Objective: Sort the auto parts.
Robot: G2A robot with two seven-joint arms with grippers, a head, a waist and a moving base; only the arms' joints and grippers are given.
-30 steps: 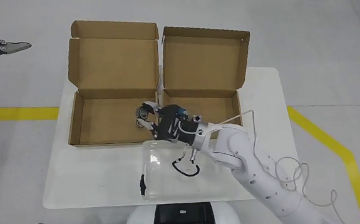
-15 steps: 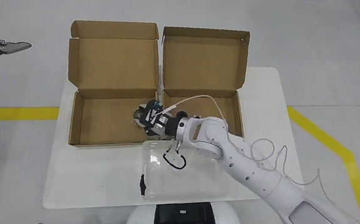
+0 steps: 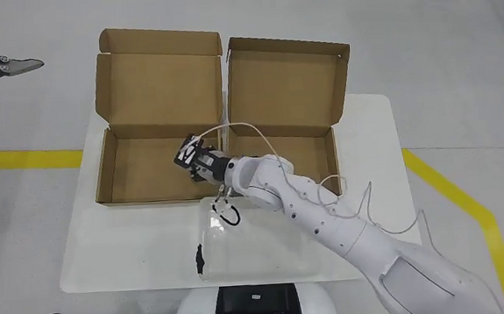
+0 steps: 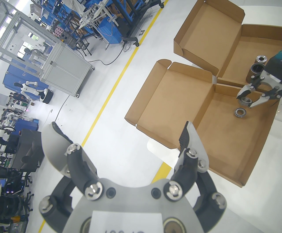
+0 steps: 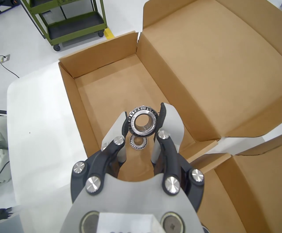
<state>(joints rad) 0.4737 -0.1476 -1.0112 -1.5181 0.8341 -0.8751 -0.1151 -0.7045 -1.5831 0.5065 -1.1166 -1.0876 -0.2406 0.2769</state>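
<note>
Right gripper (image 5: 143,113) (image 3: 190,154): my two fingers are clamped on a tapered roller bearing (image 5: 143,122), one pad on each side of its outer ring; the bore faces my wrist camera and the rollers show around the rim. I hold it in the air over the left cardboard box (image 3: 102,176), at the end of that box nearest the right cardboard box (image 3: 322,152). In the left wrist view the same gripper (image 4: 245,101) hangs above the box floor, apart from it.

A second bearing (image 5: 138,142) (image 4: 240,112) lies flat on the floor of the left box, just below the held one and not touching it or my fingers.

Left gripper (image 4: 120,128) (image 3: 13,64): my fingers are spread wide with nothing between them; this gripper is out over the floor, well apart from the table (image 3: 366,149) and both boxes.

Both boxes sit side by side on the table with their lids folded back; two cylindrical sleeves (image 4: 261,59) stand upright in the right box, near the wall it shares with the left box.

A clear plastic bin (image 3: 267,253) sits at the table's near edge, just beside the boxes; a small black part (image 3: 199,260) lies at its left end.
</note>
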